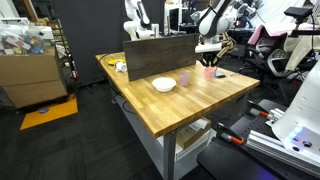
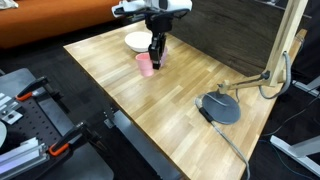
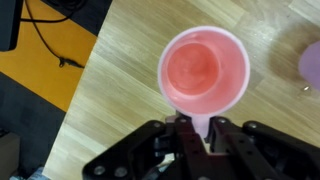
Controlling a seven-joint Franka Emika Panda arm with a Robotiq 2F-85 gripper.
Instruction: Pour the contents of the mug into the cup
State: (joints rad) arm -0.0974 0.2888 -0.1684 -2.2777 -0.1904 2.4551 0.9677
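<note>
The tool [image 3: 200, 133] is clamped on the handle of the pink mug [image 3: 203, 72], which is upright with its mouth facing up over the wooden counter [image 3: 110, 90]. In an exterior view, from left to right, are the white bowl [image 1: 164, 84], the lilac cup [image 1: 185, 78], then the pink mug close beside it. The mug's base does not touch the counter.

- The pink mug [image 2: 145, 66] is above the wooden table [image 2: 180, 125], near its far edge.
- The gripper [image 2: 156, 62] reaches down from above to the mug's side (seemingly pinching it; too small to be sure).
- A white bowl [image 2: 137, 41] sits just behind the mug.
- A grey round base [image 2: 220, 108] lies well apart.
</note>
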